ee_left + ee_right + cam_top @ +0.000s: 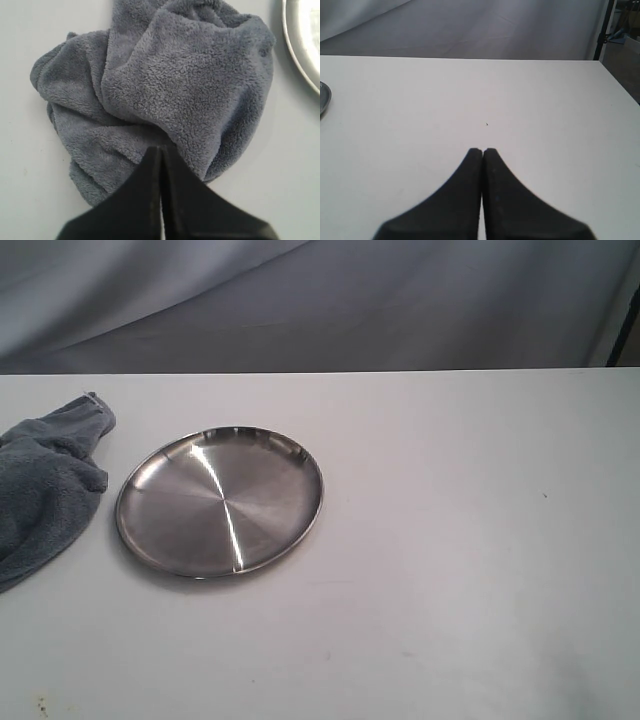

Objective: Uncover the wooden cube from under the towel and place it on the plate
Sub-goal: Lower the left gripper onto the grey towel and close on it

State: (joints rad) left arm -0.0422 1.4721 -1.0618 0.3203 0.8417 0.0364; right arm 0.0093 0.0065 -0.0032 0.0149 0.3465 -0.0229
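Observation:
The dark grey-blue towel (45,485) lies crumpled at the table's left edge, just left of the plate (220,502), a round shiny steel dish with nothing on it. The wooden cube is hidden; no part of it shows in any view. In the left wrist view the towel (170,85) fills the frame in thick folds, and my left gripper (161,150) hovers over its near edge, shut with nothing held. The plate's rim (300,45) shows at one corner there. My right gripper (482,151) is shut and empty above bare table. Neither gripper shows in the exterior view.
The white table (470,570) stretches right of the plate. A grey fabric backdrop (320,300) hangs behind the far edge. A sliver of the plate (323,97) shows in the right wrist view. A dark post (605,30) stands past the table's far right corner.

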